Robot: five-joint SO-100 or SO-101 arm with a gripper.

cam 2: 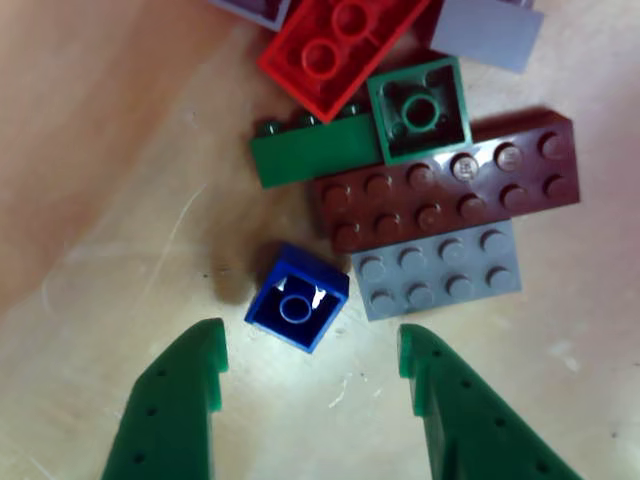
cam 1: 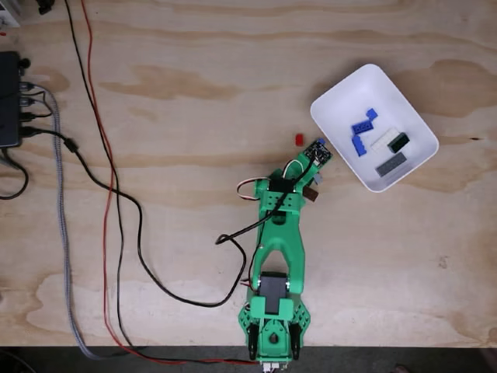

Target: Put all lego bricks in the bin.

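Observation:
In the other view my green gripper [cam 2: 312,350] is open just above the table, its fingertips on either side and a little short of a small blue lego brick [cam 2: 297,310] lying studs down. Behind it lies a pile of lego bricks: a grey plate [cam 2: 440,270], a brown brick [cam 2: 445,185], a green square [cam 2: 420,110], a green brick [cam 2: 315,150] and a red one [cam 2: 340,50]. In the fixed view the green arm [cam 1: 279,233] reaches up from the table's bottom edge toward the white bin [cam 1: 365,93], which holds blue [cam 1: 362,126], white [cam 1: 383,140], dark [cam 1: 398,142] and grey [cam 1: 390,164] bricks.
In the fixed view a red brick [cam 1: 299,139] peeks out left of the arm's head. Black, red and grey cables [cam 1: 109,179] run down the left half of the plywood table. The bin sits up and to the right of the gripper.

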